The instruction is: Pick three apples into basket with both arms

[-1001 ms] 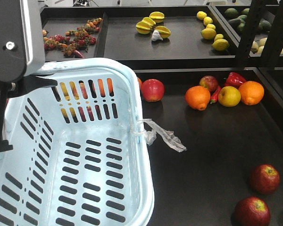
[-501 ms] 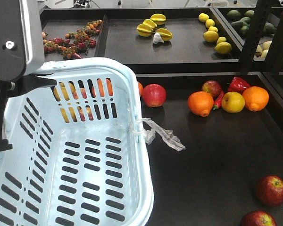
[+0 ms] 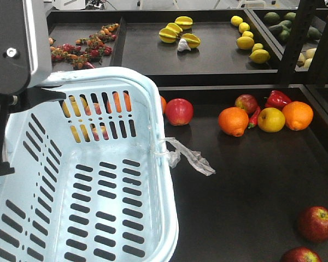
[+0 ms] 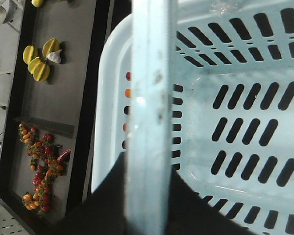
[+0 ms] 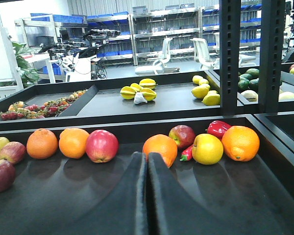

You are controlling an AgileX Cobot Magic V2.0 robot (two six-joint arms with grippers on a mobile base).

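Observation:
The light-blue basket (image 3: 153,109) fills the left of the front view, hanging from my left arm (image 3: 11,49). In the left wrist view my left gripper (image 4: 149,193) is shut on the basket's handle bar (image 4: 149,98), with a dark jaw on each side of it. Nothing lies in the basket. Two dark red apples (image 3: 316,224) (image 3: 300,255) lie at the front right of the shelf. Another red apple (image 3: 179,111) (image 5: 102,145) sits just beyond the basket's right corner. My right gripper (image 5: 147,164) is shut on nothing, low over the shelf, pointing at an orange (image 5: 160,149).
A row of an orange (image 3: 233,120), a small apple (image 3: 246,102), a yellow apple (image 3: 271,119), a red pepper (image 3: 277,99) and another orange (image 3: 297,115) lies at the back right. A clear plastic strip (image 3: 191,158) trails from the basket rim. Black uprights (image 3: 295,38) stand at the right.
In the front view the shelf and its fruit have slid right and down, and the two front apples now sit at the bottom right corner. The basket keeps its place in the frame.

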